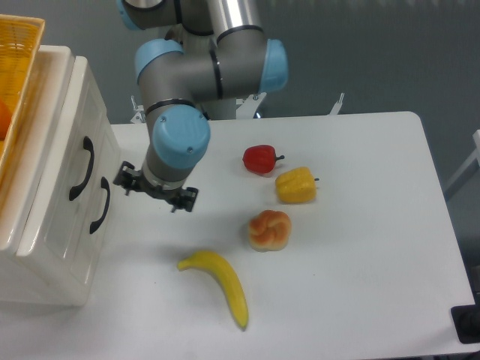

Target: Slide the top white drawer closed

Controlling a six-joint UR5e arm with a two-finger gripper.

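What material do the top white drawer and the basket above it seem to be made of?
The top white drawer looks like glossy cream-white plastic: smooth and slightly shiny, with a black arched handle. The basket looks like yellow woven wicker, judging by its lattice texture, though it could be plastic.
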